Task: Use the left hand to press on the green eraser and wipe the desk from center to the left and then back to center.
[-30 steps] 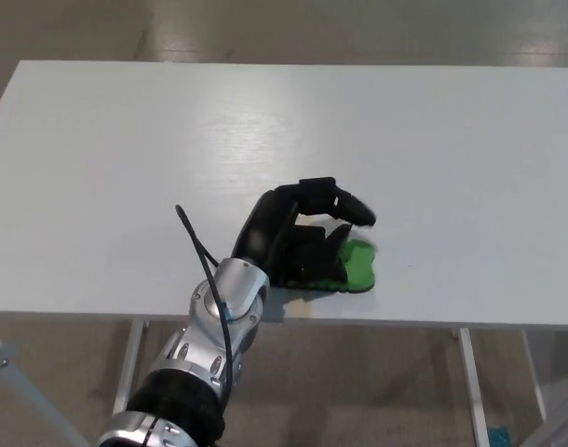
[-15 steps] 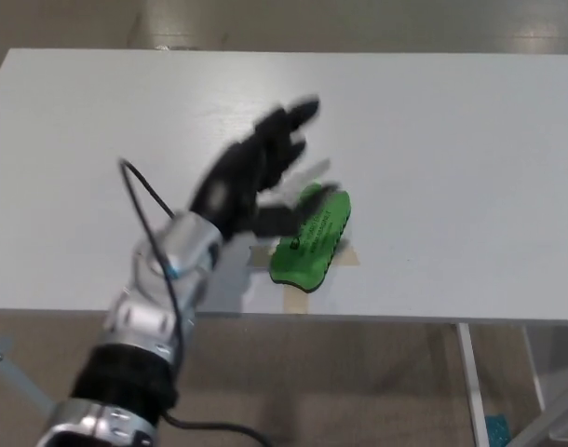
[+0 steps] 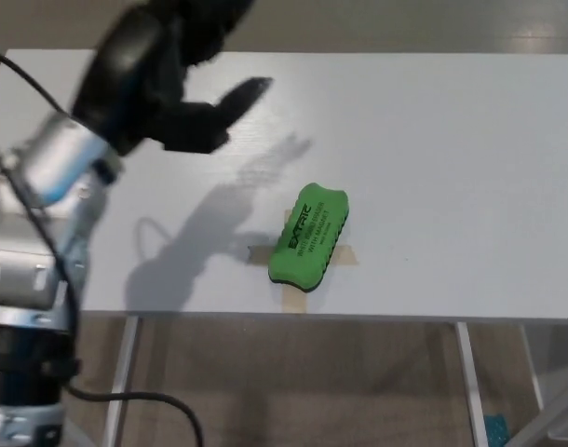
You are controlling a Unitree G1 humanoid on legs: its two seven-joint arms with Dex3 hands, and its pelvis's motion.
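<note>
Green eraser (image 3: pixel 309 235) flat on desk (image 3: pixel 452 140) near front edge; left hand (image 3: pixel 163 84) raised up-left, well apart, empty, fingers spread.

White desk (image 3: pixel 433 140) fills most of view, w/ pale metal legs (image 3: pixel 470 372) showing below its near edge. Beige-grey floor (image 3: pixel 358 23) beyond desk's far edge & under it. Soft light, shadows on desktop.
</note>
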